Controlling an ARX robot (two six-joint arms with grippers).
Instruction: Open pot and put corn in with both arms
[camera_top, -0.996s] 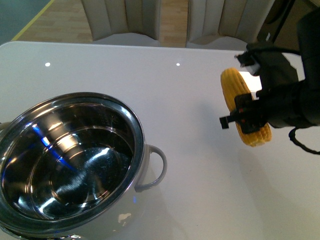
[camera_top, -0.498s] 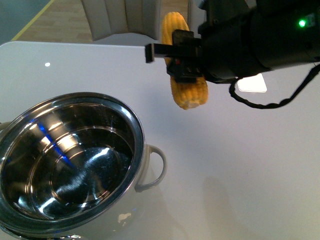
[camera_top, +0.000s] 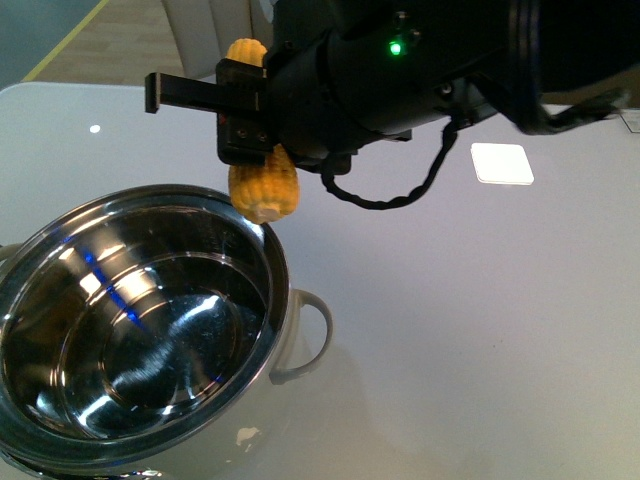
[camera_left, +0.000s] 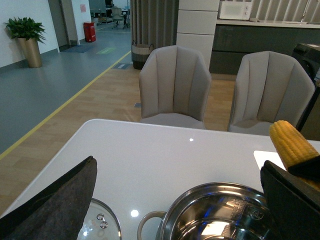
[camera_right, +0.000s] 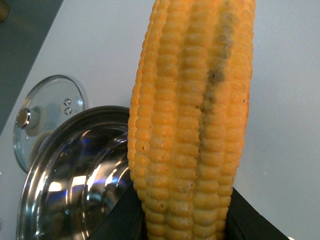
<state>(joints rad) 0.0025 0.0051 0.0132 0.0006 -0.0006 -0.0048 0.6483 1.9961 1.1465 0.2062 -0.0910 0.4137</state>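
While the right arm (camera_top: 400, 70) swung across the front view, the corn (camera_top: 262, 190) travelled with it. A second earlier it had hung well off to the right of the pot (camera_top: 150, 330), over bare tabletop (camera_top: 450, 340). Now its blunt lower end hung just above the pot's far rim. The right jaws were clamped across the cob's middle, holding it roughly upright. The pot stood open, its shiny inside empty.

From the left wrist, the left jaws stood wide apart with nothing between the dark pads (camera_left: 55, 200). The glass lid (camera_left: 100, 225) lay flat on the tabletop just beside the pot (camera_left: 215, 210), so the opening step looked finished. The corn (camera_left: 292, 145) showed at the edge, above the rim.

From the right wrist, the corn (camera_right: 192, 115) filled the frame, its middle gripped between black jaws. Behind it lay the pot (camera_right: 75, 175) and the lid (camera_right: 45, 115). Most of the cob seemed to sit over the rim and tabletop (camera_right: 280, 75) rather than over the opening. It probably needed carrying a little further in before release, or it might have struck the rim.
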